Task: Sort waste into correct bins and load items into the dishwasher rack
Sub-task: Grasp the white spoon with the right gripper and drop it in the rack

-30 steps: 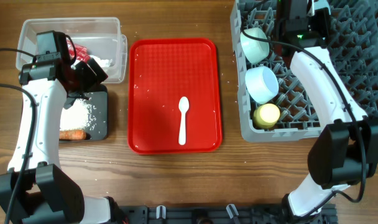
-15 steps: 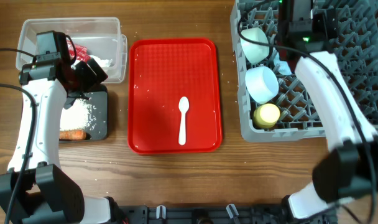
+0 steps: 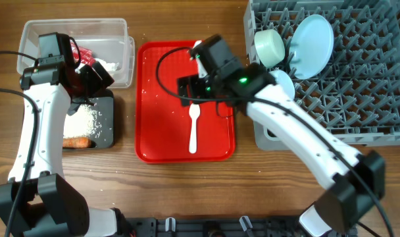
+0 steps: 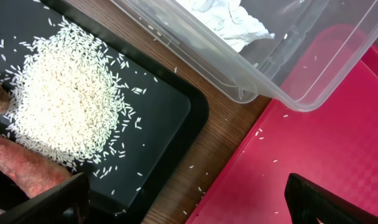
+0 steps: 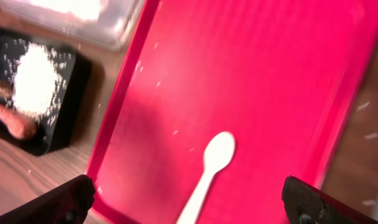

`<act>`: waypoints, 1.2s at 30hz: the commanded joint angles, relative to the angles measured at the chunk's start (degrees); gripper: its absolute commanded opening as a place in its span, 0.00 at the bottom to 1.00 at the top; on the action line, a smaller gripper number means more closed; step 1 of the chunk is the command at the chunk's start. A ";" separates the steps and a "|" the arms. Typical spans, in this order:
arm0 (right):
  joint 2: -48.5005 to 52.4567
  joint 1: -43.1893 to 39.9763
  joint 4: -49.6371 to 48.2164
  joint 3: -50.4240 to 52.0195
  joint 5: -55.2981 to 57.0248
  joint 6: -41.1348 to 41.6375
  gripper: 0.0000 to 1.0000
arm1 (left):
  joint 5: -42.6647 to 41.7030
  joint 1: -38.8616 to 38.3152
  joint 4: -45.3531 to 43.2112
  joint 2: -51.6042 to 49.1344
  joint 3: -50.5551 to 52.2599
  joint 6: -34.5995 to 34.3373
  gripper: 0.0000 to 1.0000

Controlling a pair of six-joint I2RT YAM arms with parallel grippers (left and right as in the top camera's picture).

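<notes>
Remotely, I am hovering the right arm (image 3: 285, 125) above the red tray (image 3: 154, 79), where the white spoon (image 3: 193, 131) is lying flat near the tray's middle, apart from everything else. The right jaws are standing wide, one finger showing at each lower corner of the blurred wrist view, and they are gripping nothing. From overhead they are sitting just beyond the spoon's bowl end, so the spoon is lying on the near side of them, toward the arm bases. Its long axis is running near-to-far along the tray's length, with the bowl pointing to the far edge and the handle pointing back toward the bases. In the wrist view the white spoon (image 5: 217, 152) is slanting between the two fingers. I am judging that the closing line is crossing the handle at a slant, and that a slight wrist turn would square it before descent. The right arm is clearly the nearer one. The left jaws are also spread wide and empty. They are hanging over the strip of worktop between the black tray (image 4: 170, 118) of rice (image 4: 71, 106) and the red tray, just beside the clear tub (image 4: 270, 74) and well apart from the spoon. The grey rack (image 3: 358, 99), with the blue plate (image 3: 312, 43) standing in it, is waiting to the right.
</notes>
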State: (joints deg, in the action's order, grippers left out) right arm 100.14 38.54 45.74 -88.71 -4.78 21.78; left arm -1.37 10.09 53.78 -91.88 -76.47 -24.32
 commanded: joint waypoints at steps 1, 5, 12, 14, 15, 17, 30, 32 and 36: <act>5.86 3.74 -0.26 0.50 -0.81 7.52 1.00 | -0.07 0.00 -0.13 -0.07 -0.48 0.04 1.00; 13.27 7.93 -0.55 0.50 -0.83 11.65 1.00 | -0.07 0.00 -0.13 -0.07 -0.48 0.07 1.00; 17.57 9.88 -4.33 0.50 1.40 14.71 0.85 | -0.07 0.00 -0.13 -0.07 -0.48 0.07 1.00; 20.63 9.88 -4.52 0.50 1.38 14.58 0.82 | -0.07 0.00 -0.13 -0.07 -0.48 0.07 1.00; 22.16 9.88 -4.42 0.50 1.38 14.62 0.82 | -0.07 0.00 -0.13 -0.07 -0.48 0.07 1.00; 22.99 9.05 -4.44 0.48 1.36 14.71 0.77 | -0.07 0.00 -0.13 -0.07 -0.48 0.07 1.00; 19.96 6.49 6.51 0.72 12.92 21.92 0.72 | -0.07 0.00 -0.13 -0.07 -0.48 0.07 1.00; 20.41 5.42 8.00 0.72 12.70 23.67 0.68 | -0.07 0.00 -0.13 -0.07 -0.48 0.07 1.00; 20.44 4.90 7.17 2.95 10.23 25.00 0.50 | -0.07 0.00 -0.13 -0.07 -0.48 0.07 1.00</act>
State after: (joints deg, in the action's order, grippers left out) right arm 119.04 43.27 53.78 -87.96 6.48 45.08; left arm -1.37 10.09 53.78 -91.88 -76.47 -24.32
